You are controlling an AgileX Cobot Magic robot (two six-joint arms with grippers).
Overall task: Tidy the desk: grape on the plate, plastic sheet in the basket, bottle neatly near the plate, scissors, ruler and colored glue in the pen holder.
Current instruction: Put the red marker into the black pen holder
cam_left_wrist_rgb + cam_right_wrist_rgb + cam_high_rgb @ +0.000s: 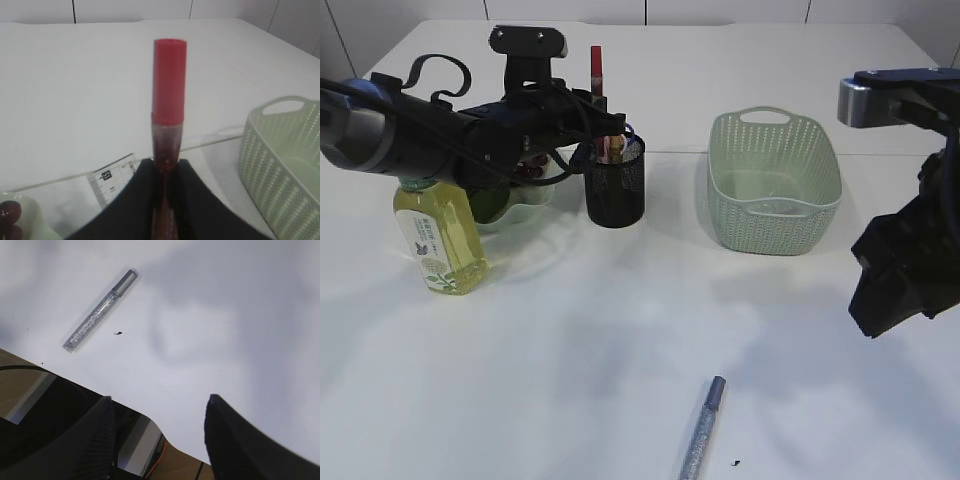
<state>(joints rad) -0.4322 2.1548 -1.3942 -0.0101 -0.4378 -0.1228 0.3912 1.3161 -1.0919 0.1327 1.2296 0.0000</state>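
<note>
One red glue stick [169,90] in the left gripper [165,172]; right gripper [157,412] wide, empty; one silver glue pen [98,311]; perhaps two grapes [10,220].

A white worktop [620,330] fills the scene, its surface plain and faintly shadowed. A tiny dark speck [118,332] lies on it, ahead of the right tool and to its left in the right wrist view. Pale wall panels [125,9] rise behind the worktop's far edge, beyond the left tool.

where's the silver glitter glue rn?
Silver glitter glue lies flat on the table, front centre in the exterior view, alone, well in front of the green basket.
</note>
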